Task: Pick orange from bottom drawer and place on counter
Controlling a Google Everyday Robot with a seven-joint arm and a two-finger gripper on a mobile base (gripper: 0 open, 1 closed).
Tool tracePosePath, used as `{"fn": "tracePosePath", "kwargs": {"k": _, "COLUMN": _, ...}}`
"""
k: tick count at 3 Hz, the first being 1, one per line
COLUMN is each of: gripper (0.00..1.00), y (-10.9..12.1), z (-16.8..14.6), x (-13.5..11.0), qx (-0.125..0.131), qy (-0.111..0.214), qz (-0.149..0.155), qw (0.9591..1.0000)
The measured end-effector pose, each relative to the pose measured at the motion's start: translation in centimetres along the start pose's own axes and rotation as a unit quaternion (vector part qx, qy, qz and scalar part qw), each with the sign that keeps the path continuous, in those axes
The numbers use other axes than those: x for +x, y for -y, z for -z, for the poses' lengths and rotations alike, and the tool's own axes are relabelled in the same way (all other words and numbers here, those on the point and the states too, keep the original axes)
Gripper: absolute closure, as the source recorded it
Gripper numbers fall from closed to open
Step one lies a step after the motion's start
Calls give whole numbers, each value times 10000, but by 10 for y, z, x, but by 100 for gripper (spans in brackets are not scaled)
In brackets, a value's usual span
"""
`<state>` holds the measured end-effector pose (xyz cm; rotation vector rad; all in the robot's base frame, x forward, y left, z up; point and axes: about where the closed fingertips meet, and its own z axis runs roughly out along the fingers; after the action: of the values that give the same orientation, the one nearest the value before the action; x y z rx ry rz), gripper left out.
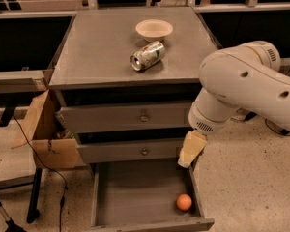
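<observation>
Cream-coloured, my pincer (185, 159) hangs at the right end of the middle grey drawer (130, 151), just above the right wall of the pulled-out, deep grey bottom drawer (135, 192). Whether it is wide or narrow I cannot tell. The small round orange (184, 202) lies below it and well apart, on the drawer floor by the right wall, near the front corner. Higher up, the flat matte grey counter (96, 47) carries a dented silver-green soda can (147, 55) on its side, with a shallow cream bowl (154, 29) behind it.
</observation>
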<state>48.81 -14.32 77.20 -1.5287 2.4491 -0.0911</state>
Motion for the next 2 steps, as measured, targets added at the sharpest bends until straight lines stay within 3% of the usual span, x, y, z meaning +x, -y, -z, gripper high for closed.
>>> {"fn": "tracePosePath", "kwargs": {"k": 1, "gripper": 0, "y": 0, "z": 2, "x": 1, "qx": -7, "qy": 4, "qz": 27, "qw": 10000}}
{"fn": "tracePosePath", "kwargs": {"k": 2, "gripper": 0, "y": 9, "z": -15, "x": 18, "qx": -108, "qy": 16, "qz": 34, "qw": 9999}}
